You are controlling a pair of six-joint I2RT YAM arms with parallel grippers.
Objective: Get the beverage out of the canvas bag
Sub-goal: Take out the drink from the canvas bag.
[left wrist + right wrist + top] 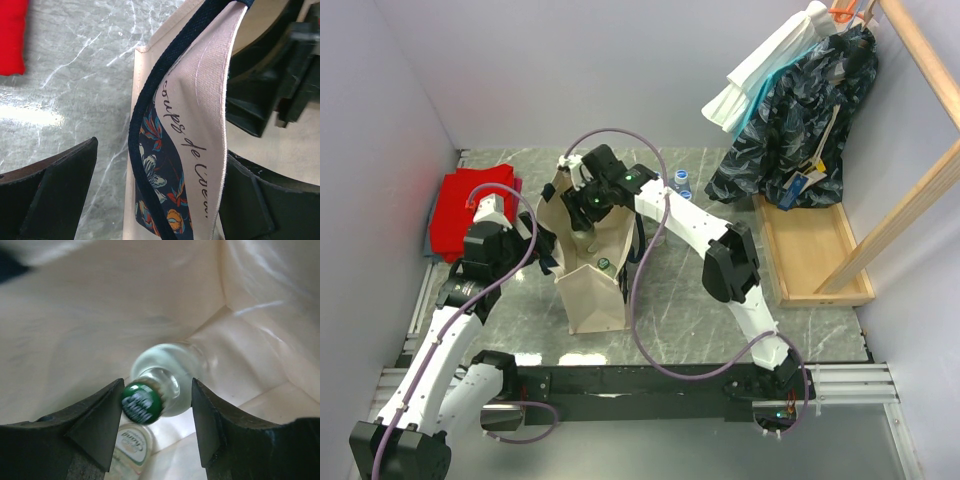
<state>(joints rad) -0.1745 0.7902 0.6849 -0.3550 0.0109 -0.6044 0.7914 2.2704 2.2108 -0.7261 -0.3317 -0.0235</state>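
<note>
Closing right fingers on one bottle (170, 365) | left fingers (55, 190) open astride canvas bag (200, 100)

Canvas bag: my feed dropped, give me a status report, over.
Left gripper open, astride canvas bag rim. Right gripper inside bag, closing on green-capped bottle at the neck. Bottle not yet out; bag walls close around it.

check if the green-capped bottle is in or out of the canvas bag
In. The right wrist view shows the green-capped bottle down inside, walls of the canvas bag all around it.
</note>
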